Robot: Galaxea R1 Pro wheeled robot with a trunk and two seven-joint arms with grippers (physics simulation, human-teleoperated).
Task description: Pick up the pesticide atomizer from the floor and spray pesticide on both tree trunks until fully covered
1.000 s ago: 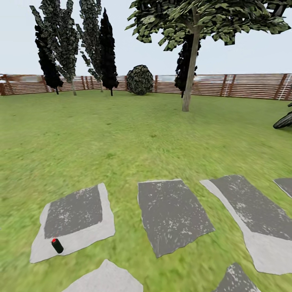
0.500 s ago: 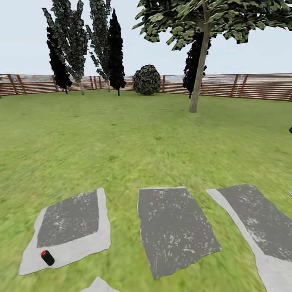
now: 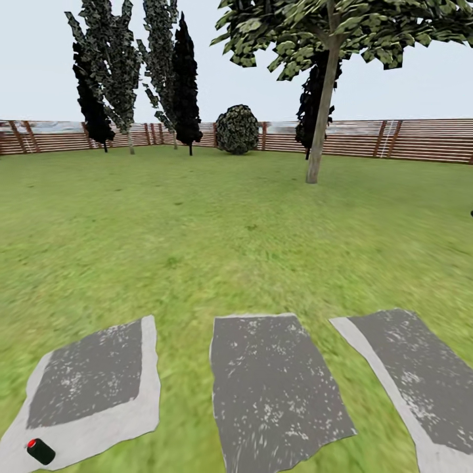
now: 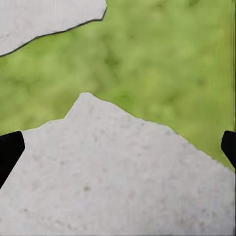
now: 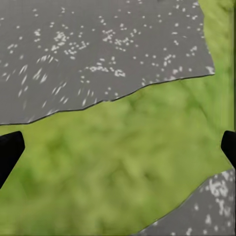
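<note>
The pesticide atomizer [image 3: 41, 451], a small dark cylinder with a red cap, stands upright on the pale edge of the leftmost stepping stone [image 3: 85, 387], at the lower left corner of the head view. Across the lawn at the right stands a tall tree with a bare, slightly leaning tree trunk [image 3: 318, 131] and ragged foliage high up. My left gripper [image 4: 118, 150] hangs open over a pale stone [image 4: 113, 182] and grass. My right gripper [image 5: 118, 150] is open above grass beside a dark grey stone [image 5: 98, 49]. Neither gripper holds anything.
Two more grey stepping stones [image 3: 272, 387] [image 3: 420, 374] lie in a row to the right. A reddish-brown slat fence [image 3: 407, 139] rings the lawn. Slim dark trees [image 3: 115, 72] and a round bush [image 3: 238, 129] stand by the far fence.
The head camera has moved: the whole picture has shifted, so the stones and the atomizer now sit lower and further left. The dark object at the right edge has almost left view.
</note>
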